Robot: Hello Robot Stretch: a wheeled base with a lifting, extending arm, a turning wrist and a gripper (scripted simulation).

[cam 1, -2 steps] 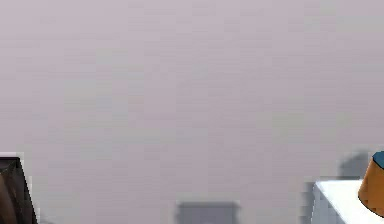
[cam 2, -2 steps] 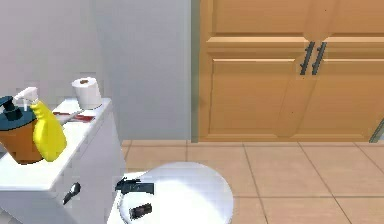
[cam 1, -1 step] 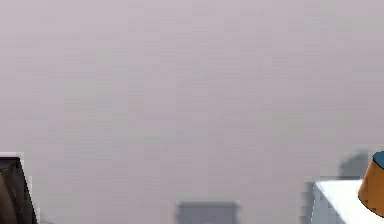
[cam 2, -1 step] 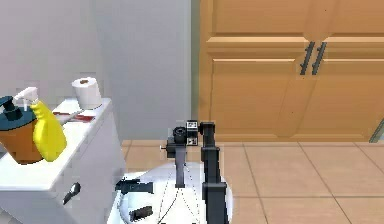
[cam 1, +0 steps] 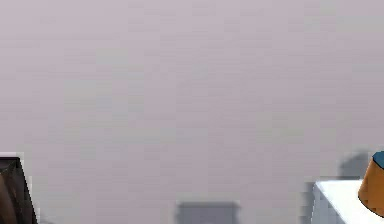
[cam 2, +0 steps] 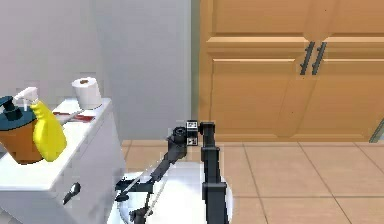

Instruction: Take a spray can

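spray can [cam 2: 46,133] on tank [cam 2: 88,152], left end | I judge light, stiff, slick: grip mid-body | end effector [cam 2: 140,196] low beside tank; can't tell width or load

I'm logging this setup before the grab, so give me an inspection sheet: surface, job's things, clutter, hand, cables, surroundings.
Surface: white tank, at the arm side view's left, things standing on its top.
Job's things: yellow bottle, likely the spray can, upright on the tank.
Clutter: orange container with a teal top beside the bottle; paper roll farther along the tank.
Hand: hand low, right of the tank; cannot tell whether it holds anything.
Cables: nothing seen.
Surroundings: wooden cabinet doors, tiled floor, grey wall.
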